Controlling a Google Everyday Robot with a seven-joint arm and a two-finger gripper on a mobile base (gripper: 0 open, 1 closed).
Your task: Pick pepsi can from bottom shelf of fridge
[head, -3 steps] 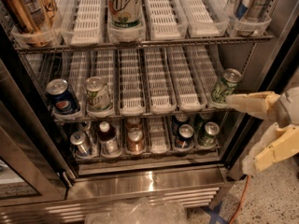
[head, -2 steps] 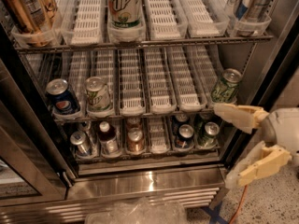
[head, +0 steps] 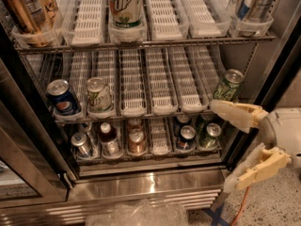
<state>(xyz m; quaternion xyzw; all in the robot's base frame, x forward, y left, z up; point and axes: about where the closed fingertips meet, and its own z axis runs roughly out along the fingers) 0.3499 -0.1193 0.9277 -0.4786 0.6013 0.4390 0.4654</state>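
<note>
The pepsi can (head: 186, 136) stands in a bottom shelf (head: 160, 139) lane, gripper (head: 220, 146) spread alongside.

Pepsi can (head: 186, 138): small, dk navy, silver top w/ pull tab, upright in white lane on bottom shelf (head: 159, 140), right part of fridge (head: 150, 186). My hand (head: 228, 147) at front-right of shelf, fingers spread wide, not touching can.

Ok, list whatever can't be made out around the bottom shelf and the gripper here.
Camera view:
1. Pepsi can: label small and blurred; its top and part of the label show.
2. Bottom shelf: back rows hidden by the middle shelf.
3. Gripper, open at the right of the fridge: arm cut off by the picture's right edge.
</note>
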